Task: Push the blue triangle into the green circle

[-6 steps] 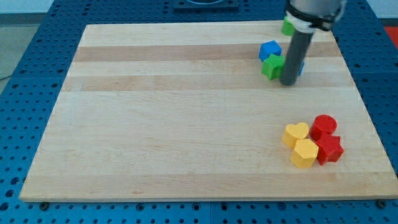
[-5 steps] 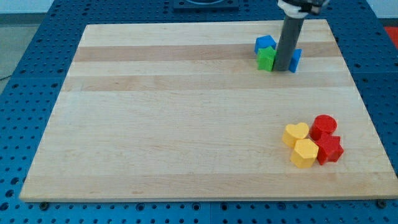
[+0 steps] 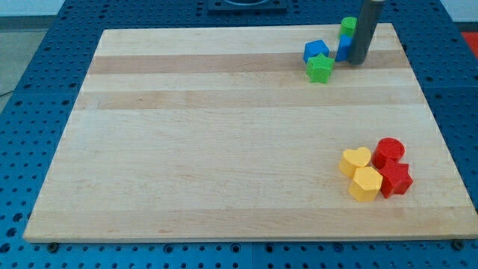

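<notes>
Near the board's (image 3: 224,187) top edge, my tip (image 3: 358,60) touching blue triangle (image 3: 343,49), green circle (image 3: 348,27) just above

Blue triangle and green circle, far right corner of the bench.
The blue triangle (image 3: 343,49) is largely hidden behind the dark rod; only a narrow blue sliver shows on the rod's left side, so its shape cannot be confirmed. The green circle (image 3: 348,28) sits just beyond it, at the bench's far edge, also partly covered. The two appear touching or very nearly so; contact cannot be verified.
</notes>
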